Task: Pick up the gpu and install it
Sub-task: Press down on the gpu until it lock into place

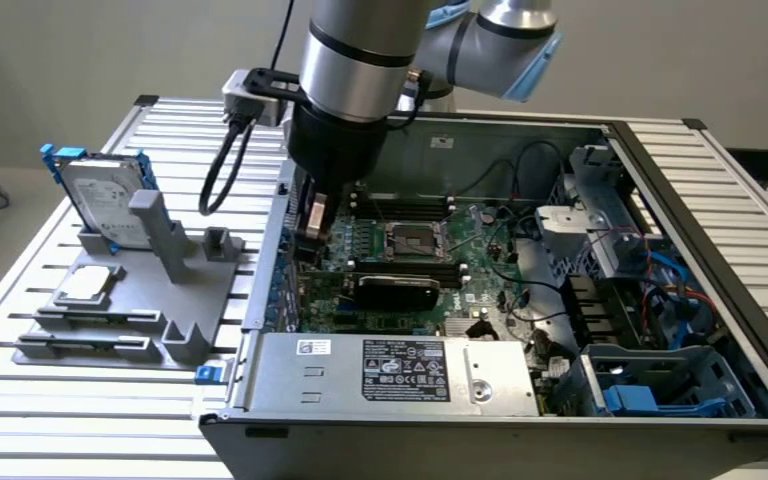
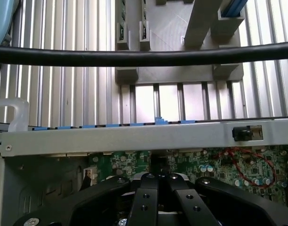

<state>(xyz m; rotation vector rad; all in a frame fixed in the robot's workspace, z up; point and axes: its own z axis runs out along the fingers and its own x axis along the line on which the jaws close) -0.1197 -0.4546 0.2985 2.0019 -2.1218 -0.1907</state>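
The gpu (image 1: 396, 290), one card, sits on the motherboard at frame centre; the single arm points straight down, claw (image 2: 159, 181) together, and whether it grips the card cannot be told.

Open computer case (image 1: 704, 180) on a slatted metal table (image 1: 77, 400), green motherboard (image 1: 411, 240) inside, labelled power supply (image 1: 404, 372) at the near edge, grey fixture (image 1: 131, 300) beside the case, blue-framed hard drive (image 1: 97, 195) standing upright in it.

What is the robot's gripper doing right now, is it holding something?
Gripper: closed, down inside the computer case over the motherboard. Whether it grips the gpu cannot be told.
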